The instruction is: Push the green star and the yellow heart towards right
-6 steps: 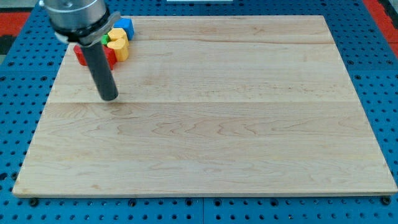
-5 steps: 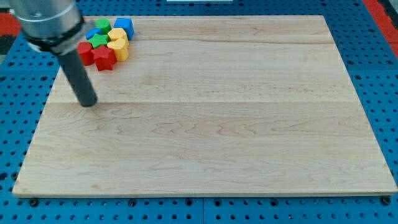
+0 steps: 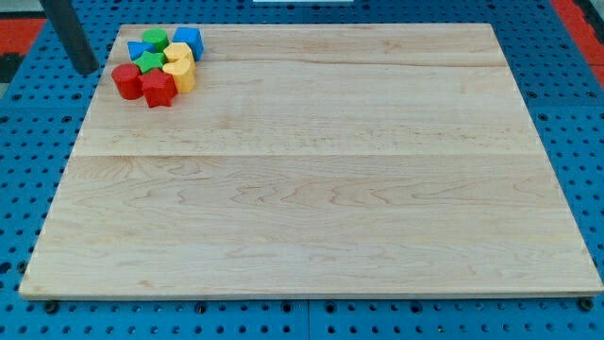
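tip: my tip (image 3: 85, 70) is off the wooden board, over the blue pegboard, just to the view's left of the board's top-left corner and of the block cluster; touching no block
end effector: none fitted, just the dark rod, so there is nothing to spread or press together
worktop: light wooden board (image 3: 311, 189) lying on blue pegboard (image 3: 19, 189)
cluster: all blocks bunched tight in the board's top-left corner
green star (image 3: 148, 62): middle of the cluster, wedged between the red blocks on the view's bottom-left and the yellow ones on the view's right
yellow heart (image 3: 177, 53): touching the green star's right side, just below the second yellow block; heart shape hard to confirm at this size
second yellow block (image 3: 179, 74): directly above the yellow heart, touching it; shape unclear
green block (image 3: 157, 39): top of the cluster, above the green star
blue cube (image 3: 189, 40): top-right of the cluster
second blue block (image 3: 137, 48): mostly in view, left of the green block
red cylinder (image 3: 125, 80): bottom-left of the cluster, the block nearest my tip
red star (image 3: 159, 89): bottom of the cluster, below the green star
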Controlling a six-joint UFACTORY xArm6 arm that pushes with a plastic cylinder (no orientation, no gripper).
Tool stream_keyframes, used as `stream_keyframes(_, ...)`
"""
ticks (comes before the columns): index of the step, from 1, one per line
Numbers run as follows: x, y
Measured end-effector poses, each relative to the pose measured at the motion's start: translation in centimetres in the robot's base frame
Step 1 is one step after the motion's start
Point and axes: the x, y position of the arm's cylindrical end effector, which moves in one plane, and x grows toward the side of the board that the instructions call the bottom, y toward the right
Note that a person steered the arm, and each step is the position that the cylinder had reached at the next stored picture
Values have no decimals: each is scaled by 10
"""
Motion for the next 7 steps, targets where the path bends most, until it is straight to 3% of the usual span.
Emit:
stream_keyframes(5, -2, 8)
stream_keyframes(7, -2, 38)
